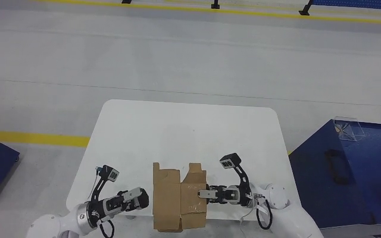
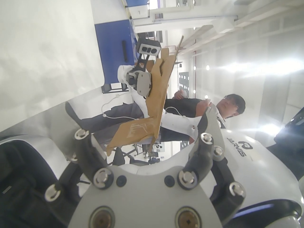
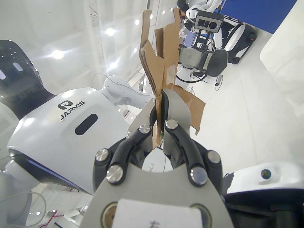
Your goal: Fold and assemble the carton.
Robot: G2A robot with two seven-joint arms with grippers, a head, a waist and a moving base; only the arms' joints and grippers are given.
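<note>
The carton [image 1: 178, 196] is a flattened brown cardboard blank with notched flaps, held up over the near edge of the white table [image 1: 178, 128]. My right gripper [image 1: 206, 194] is shut on its right edge; in the right wrist view the two fingers [image 3: 166, 103] pinch the board [image 3: 163, 55] between them. My left gripper [image 1: 144, 199] stands open just left of the carton, not touching it. From the left wrist view the carton [image 2: 156, 91] hangs beyond my spread fingers [image 2: 209, 124], with the right gripper [image 2: 147, 87] clamped on its far side.
A blue cabinet [image 1: 339, 172] stands right of the table. The table's far half [image 1: 190, 119] is bare white. A yellow line [image 1: 41, 138] runs along the floor at the left.
</note>
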